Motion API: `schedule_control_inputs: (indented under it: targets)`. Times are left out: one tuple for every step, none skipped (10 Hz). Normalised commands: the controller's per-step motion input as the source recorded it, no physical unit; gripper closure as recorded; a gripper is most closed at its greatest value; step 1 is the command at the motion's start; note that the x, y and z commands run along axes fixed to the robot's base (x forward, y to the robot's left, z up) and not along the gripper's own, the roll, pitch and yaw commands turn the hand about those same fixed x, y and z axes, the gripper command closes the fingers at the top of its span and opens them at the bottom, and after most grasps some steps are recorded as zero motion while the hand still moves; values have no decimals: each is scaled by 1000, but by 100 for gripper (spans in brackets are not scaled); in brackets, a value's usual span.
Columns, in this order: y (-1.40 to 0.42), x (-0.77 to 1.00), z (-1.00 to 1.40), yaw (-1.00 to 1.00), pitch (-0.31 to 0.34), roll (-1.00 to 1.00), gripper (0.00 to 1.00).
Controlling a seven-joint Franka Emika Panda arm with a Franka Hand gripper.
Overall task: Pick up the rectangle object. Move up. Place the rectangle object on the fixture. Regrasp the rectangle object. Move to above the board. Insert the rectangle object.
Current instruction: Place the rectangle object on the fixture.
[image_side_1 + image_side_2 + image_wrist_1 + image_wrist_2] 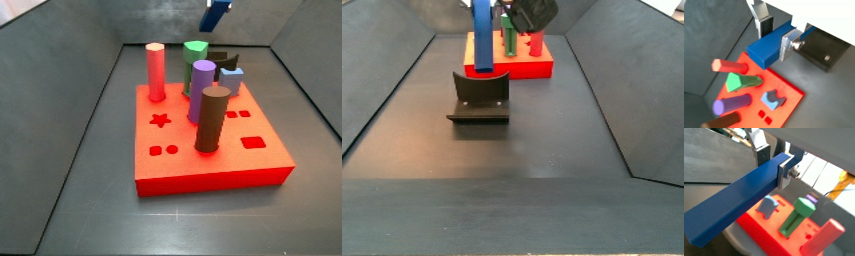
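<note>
The rectangle object (731, 203) is a long dark blue bar, and my gripper (773, 173) is shut on it near one end. In both wrist views the bar fills the gap between the two silver fingers (787, 46). In a side view the rectangle object (481, 35) hangs nearly upright, its lower end right at the top of the dark fixture (480, 95); I cannot tell whether they touch. The red board (201, 165) with its tall pegs lies beyond the fixture, and the rectangle object (215, 14) shows in front of it.
On the board stand a red peg (155, 70), a green peg (195, 50), a purple peg (202, 85), a brown peg (213, 118) and a small pale blue block (233, 78). A rectangular hole (254, 143) is open. Grey sloping walls (382, 90) enclose the floor.
</note>
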Motion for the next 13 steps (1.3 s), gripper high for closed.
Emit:
schedule_control_inputs:
  targets:
    - [39, 68, -17, -180, 28, -529, 100]
    - [38, 65, -14, -170, 12, -402, 100]
    - [23, 58, -1, -141, -22, -243, 100]
    - [123, 84, -1000, -125, 30, -207, 100]
    - [121, 94, -1000, -103, 13, -188, 100]
    - [113, 107, -1000, -99, 2, -173, 100]
    - [101, 112, -1000, -84, -17, -131, 100]
    - [98, 116, -1000, -74, -41, -109, 100]
    - [71, 97, -836, -56, -70, -91, 100]
    - [56, 84, -710, -45, -80, -85, 100]
    - [35, 65, -465, -23, -91, -82, 100]
    - [23, 60, -284, -6, -92, -80, 100]
    - [0, 0, 0, 0, 0, 0, 0]
